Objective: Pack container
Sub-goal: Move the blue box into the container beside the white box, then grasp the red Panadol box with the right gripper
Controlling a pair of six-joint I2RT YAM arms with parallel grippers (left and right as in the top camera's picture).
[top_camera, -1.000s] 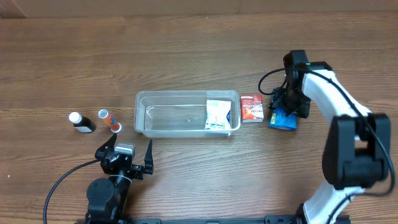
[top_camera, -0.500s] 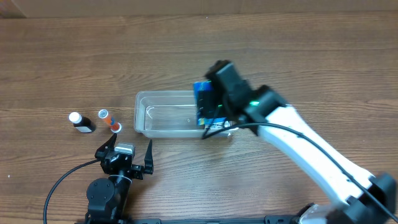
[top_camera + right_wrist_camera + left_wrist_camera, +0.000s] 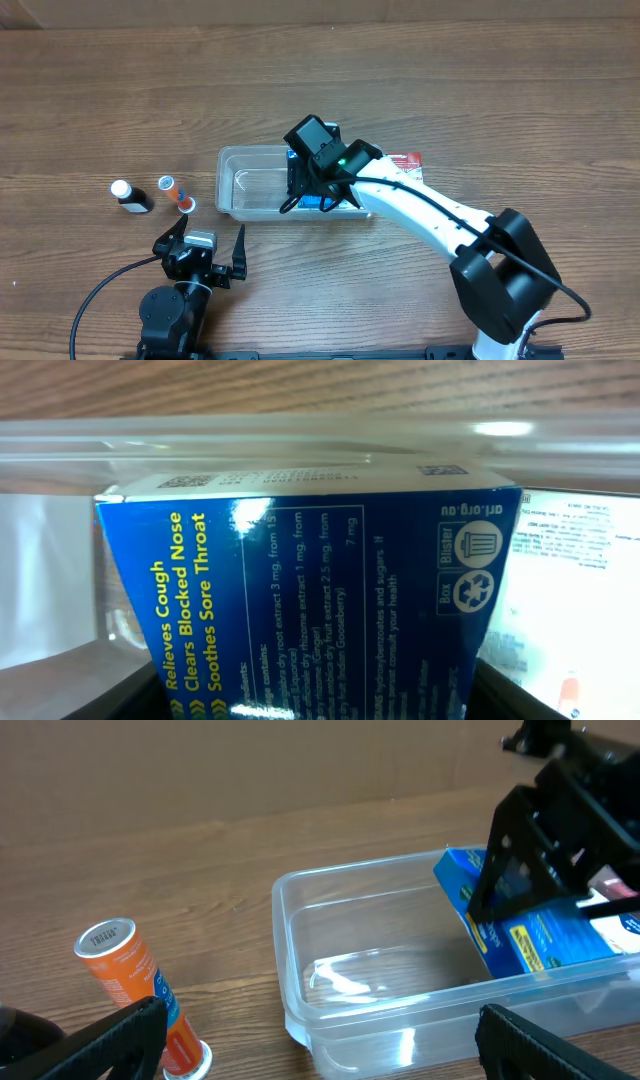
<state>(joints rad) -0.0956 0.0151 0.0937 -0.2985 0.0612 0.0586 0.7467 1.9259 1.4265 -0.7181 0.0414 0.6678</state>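
The clear plastic container (image 3: 240, 185) lies mid-table. My right gripper (image 3: 308, 188) is shut on a blue medicine box (image 3: 313, 202) and holds it inside the container's right half, tilted. The right wrist view shows the blue box (image 3: 320, 580) between the fingers (image 3: 320, 695), the container wall (image 3: 300, 445) behind it and a white box (image 3: 575, 550) to its right. My left gripper (image 3: 205, 252) is open and empty in front of the container. In the left wrist view its fingers (image 3: 320, 1045) frame the container (image 3: 300, 930) and the blue box (image 3: 530, 935).
A red box (image 3: 405, 160) lies right of the container, partly under my right arm. An orange tube (image 3: 176, 193) and a dark bottle with a white cap (image 3: 128, 196) stand left of it. The orange tube (image 3: 135, 985) is close to my left finger.
My right arm has carried the blue box from the table right of the red box leftward into the container and lowered it. The left arm has not moved.
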